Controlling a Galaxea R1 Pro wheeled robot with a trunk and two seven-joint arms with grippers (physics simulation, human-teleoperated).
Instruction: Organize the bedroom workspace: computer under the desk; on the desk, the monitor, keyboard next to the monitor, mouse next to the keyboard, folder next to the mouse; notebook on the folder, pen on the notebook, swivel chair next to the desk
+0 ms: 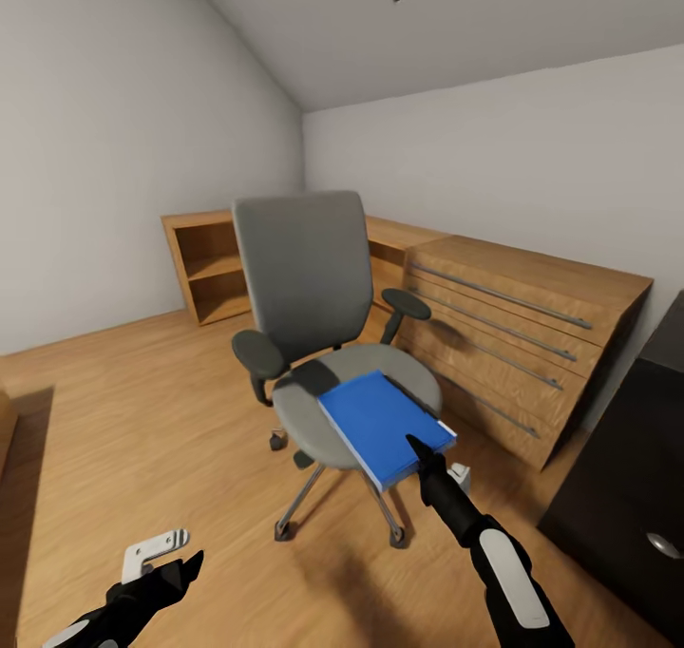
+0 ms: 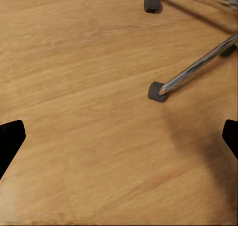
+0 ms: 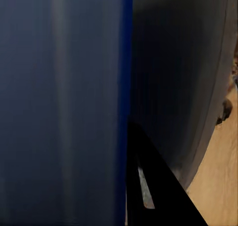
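One swivel chair (image 1: 313, 344) stands on the wood floor (image 1: 142, 420), with two black armrests and one grey backrest. One blue folder (image 1: 380, 422) is held by the right end effector just above its seat. Of the chair's base, three black casters can be counted in the head view; the left wrist view shows two chrome legs and three casters. One wooden chest of drawers (image 1: 527, 334) carries four long bar handles. One open wooden shelf unit (image 1: 204, 263) stands by the wall. One black cabinet (image 1: 627, 496) shows one round silver knob. Two end effectors appear: the left end effector (image 1: 176, 572) and the right end effector (image 1: 418, 448).
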